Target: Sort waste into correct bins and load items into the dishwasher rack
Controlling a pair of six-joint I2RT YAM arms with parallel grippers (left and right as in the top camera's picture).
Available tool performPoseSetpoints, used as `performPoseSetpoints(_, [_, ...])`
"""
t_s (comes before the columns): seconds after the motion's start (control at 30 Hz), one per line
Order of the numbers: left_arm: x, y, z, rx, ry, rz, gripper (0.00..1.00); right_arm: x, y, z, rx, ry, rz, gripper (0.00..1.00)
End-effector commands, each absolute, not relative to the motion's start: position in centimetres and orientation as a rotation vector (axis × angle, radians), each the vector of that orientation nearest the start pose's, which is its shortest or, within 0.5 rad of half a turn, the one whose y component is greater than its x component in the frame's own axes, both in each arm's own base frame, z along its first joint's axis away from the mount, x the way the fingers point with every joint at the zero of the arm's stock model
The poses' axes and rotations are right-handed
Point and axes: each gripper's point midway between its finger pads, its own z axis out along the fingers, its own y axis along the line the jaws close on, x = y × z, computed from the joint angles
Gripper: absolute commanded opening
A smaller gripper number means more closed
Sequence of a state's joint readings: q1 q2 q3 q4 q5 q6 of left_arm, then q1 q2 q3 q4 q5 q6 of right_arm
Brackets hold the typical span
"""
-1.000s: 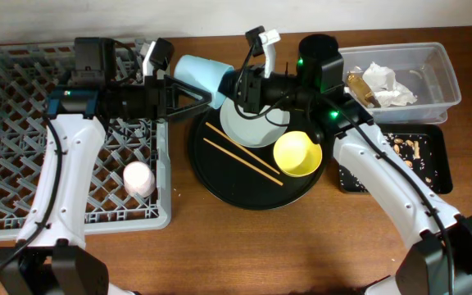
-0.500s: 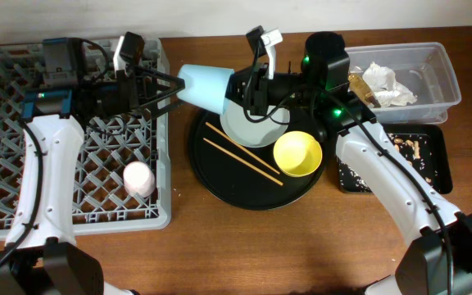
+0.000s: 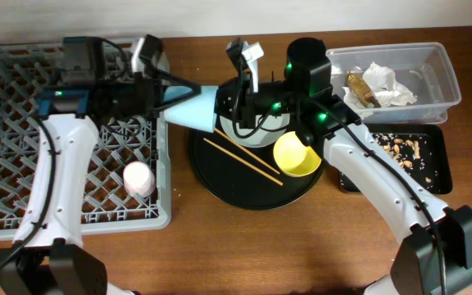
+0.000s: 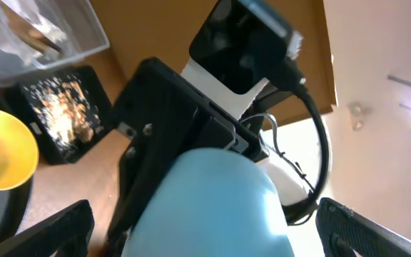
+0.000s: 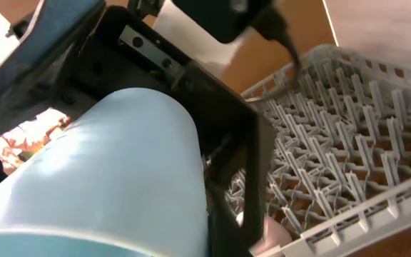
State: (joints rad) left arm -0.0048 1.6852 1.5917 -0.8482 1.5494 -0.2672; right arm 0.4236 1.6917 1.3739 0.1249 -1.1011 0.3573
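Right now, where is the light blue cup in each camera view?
Overhead: light blue cup upper centre, between the dishwasher rack and the yellow bowl.
Left wrist: the cup fills bottom centre.
Right wrist: the cup fills the left half.
Shared landmarks: the bowl ties overhead to left wrist; the rack ties overhead to right wrist.
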Motion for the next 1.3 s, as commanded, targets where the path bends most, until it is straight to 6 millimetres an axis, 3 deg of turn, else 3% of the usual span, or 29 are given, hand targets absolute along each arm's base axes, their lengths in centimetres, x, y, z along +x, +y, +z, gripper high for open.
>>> performPoseSetpoints(0.0, [33.8, -18.2, 35.8, 0.412, 2.022, -2.04, 0.93, 34.5, 33.0, 32.7, -0.976, 1.624, 1.49, 0.04])
performPoseSetpoints(0.07, [33.7, -18.4, 35.7, 0.42, 2.024, -2.044, 0.89, 34.5, 33.0, 32.8, -0.977, 1.62, 1.489, 0.04])
performPoseSetpoints(0.1, [33.6, -18.4, 35.8, 0.421, 2.024, -2.044, 0.8, 34.5, 33.0, 32.7, -0.977, 1.621, 1.489, 0.04])
performPoseSetpoints(0.23, [33.7, -18.4, 35.7, 0.42, 2.024, -2.044, 0.68, 34.5, 33.0, 32.7, -0.976, 1.622, 1.488, 0.04])
performPoseSetpoints(0.33, [33.7, -18.4, 35.7, 0.42, 2.024, -2.044, 0.68, 34.8, 32.9, 32.7, -0.965, 1.626, 1.477, 0.04])
performPoseSetpoints(0.4, [33.7, -18.4, 35.7, 0.42, 2.024, -2.044, 0.69, 35.1, 32.8, 32.7, -0.951, 1.632, 1.464, 0.04])
performPoseSetpoints(0.57, [33.7, -18.4, 35.7, 0.419, 2.024, -2.044, 0.93, 35.5, 32.8, 32.7, -0.934, 1.635, 1.444, 0.04])
performPoseSetpoints(0.6, [33.7, -18.4, 35.7, 0.419, 2.024, -2.044, 0.94, 35.6, 32.8, 32.8, -0.93, 1.631, 1.436, 0.04])
performPoseSetpoints(1.27, [33.7, -18.4, 35.7, 0.417, 2.026, -2.046, 0.95, 36.7, 31.7, 33.1, -0.884, 1.639, 1.432, 0.04])
